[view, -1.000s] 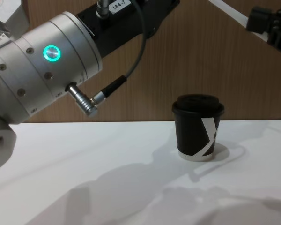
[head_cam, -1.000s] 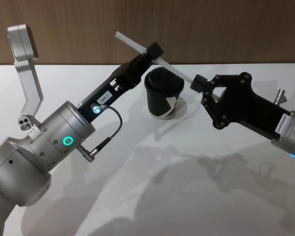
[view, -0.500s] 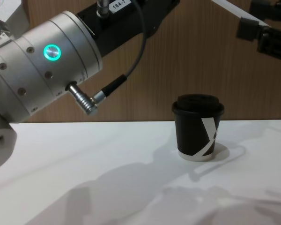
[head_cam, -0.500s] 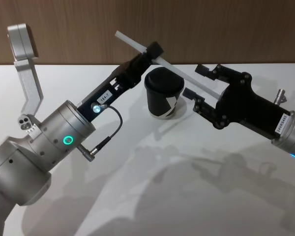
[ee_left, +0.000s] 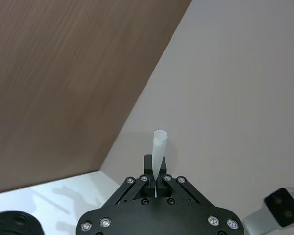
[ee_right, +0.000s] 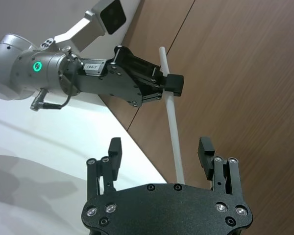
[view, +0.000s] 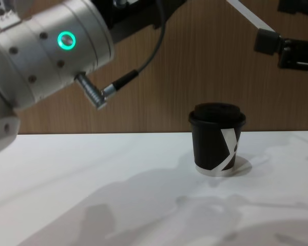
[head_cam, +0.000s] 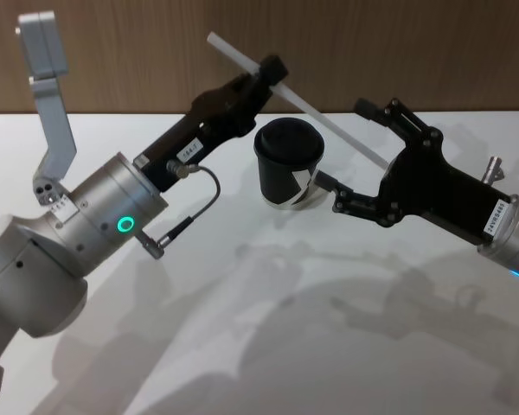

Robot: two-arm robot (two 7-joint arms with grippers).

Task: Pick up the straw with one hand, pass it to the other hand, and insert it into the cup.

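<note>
The left pincer [head_cam: 272, 71], long and black on a bulky silver arm, is pinching the thin straight white straw [head_cam: 329, 124] in the air at about 12 o'clock from the small black paper cup [head_cam: 287, 164]. The straw slants from 10 o'clock down towards 4 o'clock. At the cup's 3 o'clock, the blocky black right pincer [head_cam: 342, 143] is spread wide, with a finger either side of the straw's lower end, not touching it. The lidded cup stands upright on the white counter [head_cam: 242, 328].

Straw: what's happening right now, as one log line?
left gripper shut on thin white straw | right gripper open, fingers either side of straw | black lidded paper cup upright on white table
</note>
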